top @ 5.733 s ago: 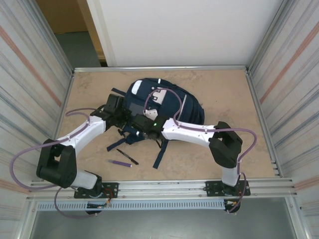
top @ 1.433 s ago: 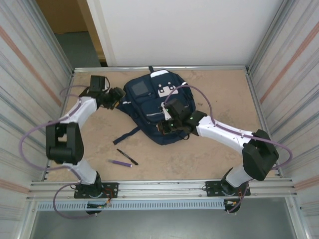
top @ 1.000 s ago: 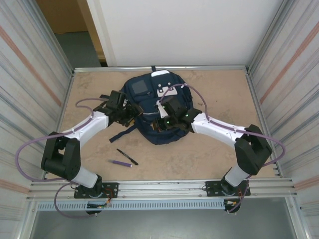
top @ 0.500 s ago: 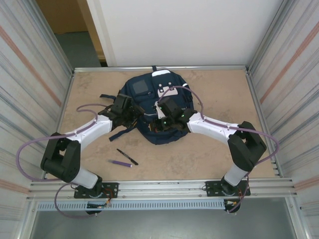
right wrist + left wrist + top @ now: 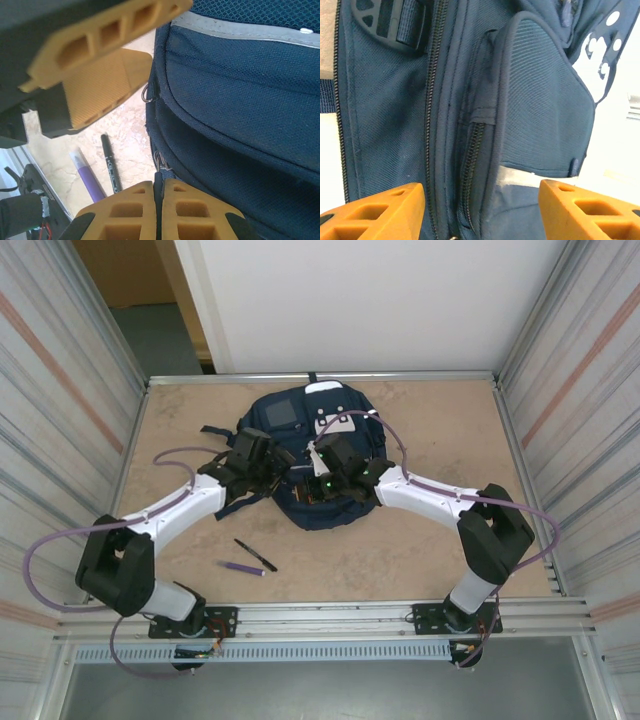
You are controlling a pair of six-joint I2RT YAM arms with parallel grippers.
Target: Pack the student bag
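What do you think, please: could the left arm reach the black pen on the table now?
Probably yes: the left gripper is open and empty at the student bag, and the black pen lies uncovered on the table nearer the arm's base, a purple pen beside.

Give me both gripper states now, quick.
Left gripper: open, holding nothing, spread wide over the bag.
Right gripper: shut, apparently pinching a zipper pull on the bag.
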